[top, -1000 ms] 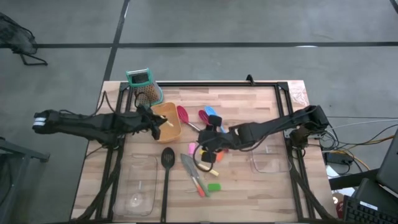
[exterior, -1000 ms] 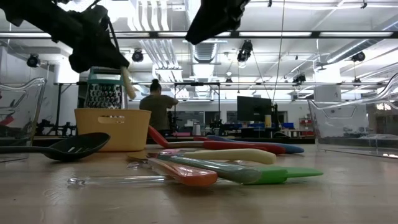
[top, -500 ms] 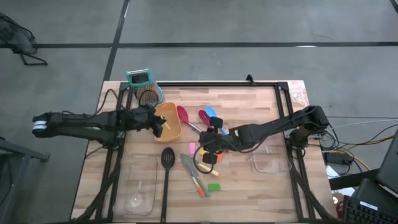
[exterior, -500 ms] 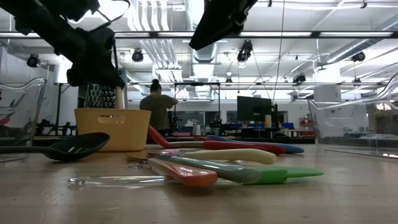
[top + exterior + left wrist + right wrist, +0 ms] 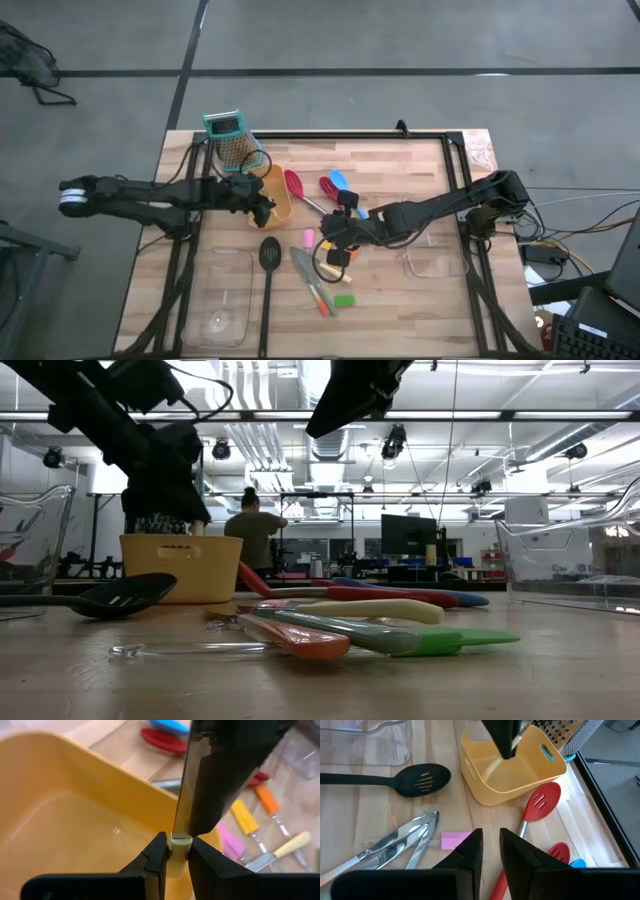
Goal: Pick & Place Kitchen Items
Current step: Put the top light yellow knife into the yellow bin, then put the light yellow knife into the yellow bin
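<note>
My left gripper [image 5: 257,203] is over the yellow tray [image 5: 274,197] at the table's far left, shut on a small tool with a cream handle [image 5: 179,846] and a metal blade [image 5: 183,795]. The tool reaches down into the tray [image 5: 492,767]. My right gripper [image 5: 335,232] hangs above the loose items at mid table, its fingers [image 5: 470,851] only a narrow gap apart with nothing between them. Below it lie a red slotted spoon [image 5: 542,800], a black slotted spoon [image 5: 269,255], metal-bladed knives [image 5: 405,837] and a pink tool [image 5: 452,840]. My left gripper pinches the tool's cream handle [image 5: 179,851] between its two fingers. The fingers come from above, slanting from the table's left. The tool hangs below them, its lower end [image 5: 490,771] inside the yellow tray; I cannot tell whether it touches the tray's floor.
A teal-topped metal grater [image 5: 232,140] stands just beyond the yellow tray. Clear trays sit at the near left [image 5: 225,300] and at the right [image 5: 435,258]. Red [image 5: 328,187] and blue [image 5: 340,179] spoons, an orange tool [image 5: 338,257] and a green one [image 5: 344,300] lie around mid table.
My left gripper has gone down toward the yellow tray with the cream-handled tool, which has tipped from slanting to nearly upright and now reaches into the tray. My right gripper has shifted a little toward the table's near edge.
</note>
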{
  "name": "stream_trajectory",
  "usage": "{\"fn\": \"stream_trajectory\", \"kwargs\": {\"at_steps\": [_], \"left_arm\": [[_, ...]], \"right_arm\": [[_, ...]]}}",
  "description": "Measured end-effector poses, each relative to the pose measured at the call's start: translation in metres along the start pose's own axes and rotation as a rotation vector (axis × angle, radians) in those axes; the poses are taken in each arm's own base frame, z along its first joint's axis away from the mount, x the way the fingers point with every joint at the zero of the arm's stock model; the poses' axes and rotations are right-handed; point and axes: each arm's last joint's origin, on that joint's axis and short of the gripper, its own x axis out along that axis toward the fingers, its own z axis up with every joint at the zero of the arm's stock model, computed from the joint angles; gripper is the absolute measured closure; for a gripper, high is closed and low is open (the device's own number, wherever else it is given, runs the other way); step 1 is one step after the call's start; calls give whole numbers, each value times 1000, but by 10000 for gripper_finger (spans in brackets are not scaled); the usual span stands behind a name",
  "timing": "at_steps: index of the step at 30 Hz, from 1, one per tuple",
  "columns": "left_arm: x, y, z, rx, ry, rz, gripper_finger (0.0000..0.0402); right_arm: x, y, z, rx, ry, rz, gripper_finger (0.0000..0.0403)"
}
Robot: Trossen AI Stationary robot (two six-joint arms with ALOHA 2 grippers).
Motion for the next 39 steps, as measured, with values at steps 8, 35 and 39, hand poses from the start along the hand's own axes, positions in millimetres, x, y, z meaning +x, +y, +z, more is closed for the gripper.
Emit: {"fn": "stream_trajectory", "kwargs": {"at_steps": [8, 35, 39], "left_arm": [[11, 1, -4, 7, 45, 38, 314], [-13, -14, 11, 119, -127, -107, 255], [-20, -30, 15, 176, -242, -234, 254]], "right_arm": [[0, 0, 0, 0, 0, -1, 351], [3, 1, -13, 65, 88, 41, 287], [8, 6, -24, 90, 148, 146, 276]]}}
